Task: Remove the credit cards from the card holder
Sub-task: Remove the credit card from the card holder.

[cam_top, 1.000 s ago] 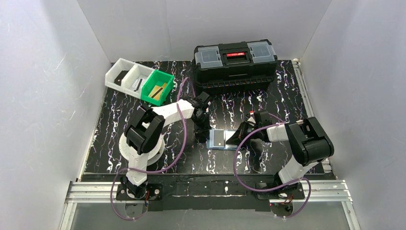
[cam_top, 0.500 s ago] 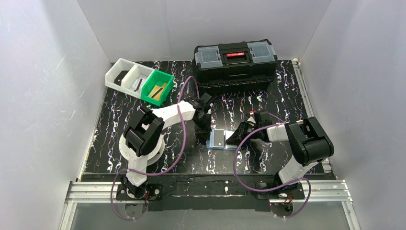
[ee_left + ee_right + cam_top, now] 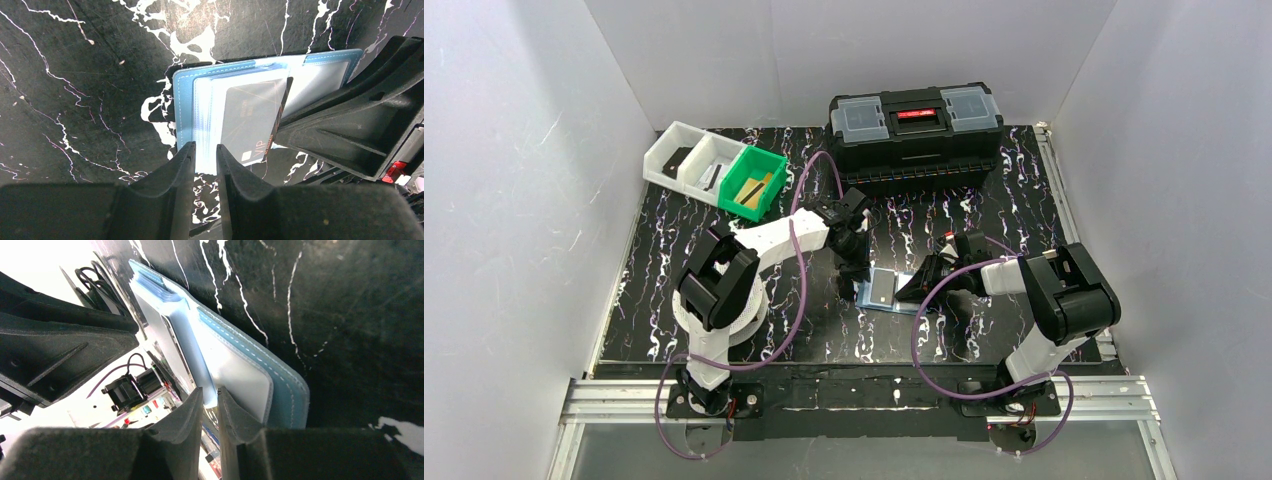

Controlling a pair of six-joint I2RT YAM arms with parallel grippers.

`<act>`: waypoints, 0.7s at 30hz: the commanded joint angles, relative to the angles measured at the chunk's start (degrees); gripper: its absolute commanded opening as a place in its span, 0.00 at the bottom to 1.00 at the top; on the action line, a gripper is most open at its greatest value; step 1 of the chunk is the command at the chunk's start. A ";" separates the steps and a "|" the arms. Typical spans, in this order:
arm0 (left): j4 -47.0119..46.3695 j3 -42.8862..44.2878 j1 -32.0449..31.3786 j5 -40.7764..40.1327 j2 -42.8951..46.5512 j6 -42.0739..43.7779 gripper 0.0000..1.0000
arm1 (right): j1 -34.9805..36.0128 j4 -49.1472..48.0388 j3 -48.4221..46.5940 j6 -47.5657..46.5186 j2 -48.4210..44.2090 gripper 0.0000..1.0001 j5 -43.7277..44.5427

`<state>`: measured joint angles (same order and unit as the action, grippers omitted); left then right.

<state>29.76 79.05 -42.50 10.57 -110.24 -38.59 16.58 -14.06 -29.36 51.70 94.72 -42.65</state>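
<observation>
The blue card holder [image 3: 883, 290] lies open on the black marbled table between my two grippers. In the left wrist view its pale plastic sleeves [image 3: 210, 120] fan out, and a dark grey credit card [image 3: 250, 117] marked VIP sits in one of them. My left gripper [image 3: 205, 149] hovers at the holder's left edge, open by a narrow gap with nothing in it. At the holder's right side my right gripper [image 3: 210, 392] is open just as narrowly. The tip of a pale blue leaf [image 3: 192, 347] reaches into the mouth of that gap. The card holder [image 3: 280, 385] slants across the right wrist view.
A large black toolbox [image 3: 914, 135] stands at the back. At the back left a green bin [image 3: 754, 183] holds a tan flat piece, beside two white bins [image 3: 686, 155]. White walls close in the table on three sides.
Both grippers' jaws have parted a little from nearly shut. The left gripper has drawn slightly back from the holder, and the holder's left end has shifted a bit.
</observation>
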 commanded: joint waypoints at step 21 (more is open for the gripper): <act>1.17 2.45 -1.80 1.16 -6.44 -2.55 0.00 | -0.32 -2.11 1.02 0.48 -1.72 0.30 0.68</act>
<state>28.77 81.47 -43.97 12.64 -114.32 -39.83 16.56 -14.35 -29.34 52.18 94.70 -42.92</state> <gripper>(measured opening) 0.009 0.281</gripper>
